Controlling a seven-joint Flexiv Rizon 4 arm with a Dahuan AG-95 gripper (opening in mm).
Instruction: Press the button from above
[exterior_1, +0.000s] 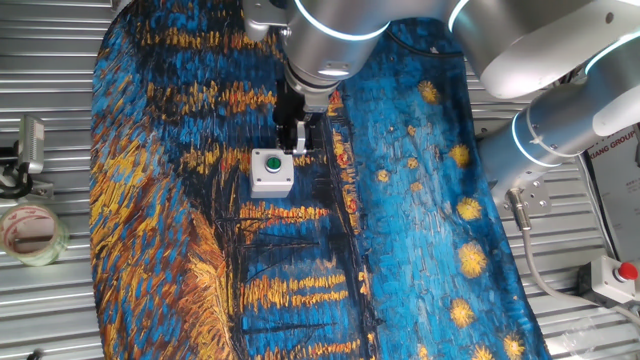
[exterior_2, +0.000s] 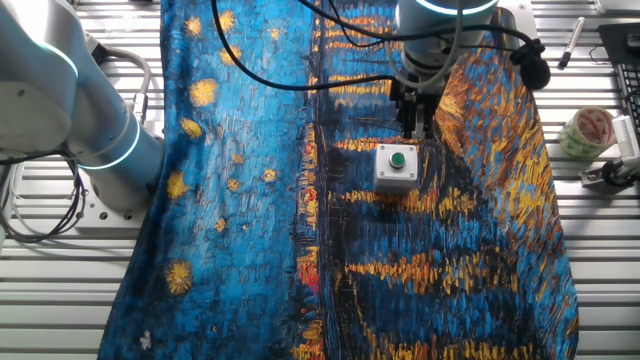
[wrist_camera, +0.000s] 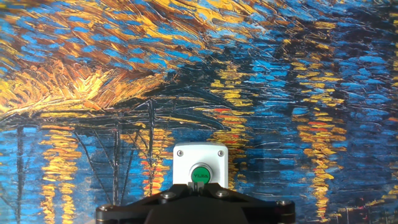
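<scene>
Fingertips of the black two-finger end effector (exterior_1: 293, 141) are hard to separate in both fixed views, where they read as one dark mass, but they are closed. In the hand view the end effector's closed black fingers show, cut off by the lower frame edge and covering the near edge of the small white square box (wrist_camera: 200, 163). The small round green push-button (wrist_camera: 200, 174) sits in the top of that box, just above the black fingers. In one fixed view the end effector hangs just beside the box's far edge, above and slightly behind the button; it does not touch the box. It holds nothing visible. The silver arm (exterior_1: 325, 40) points straight down, its upper links cut off by the frame. The box rests on the blue-and-orange painted cloth (exterior_2: 250, 200) covering the slatted metal desk (exterior_2: 600, 260).
</scene>
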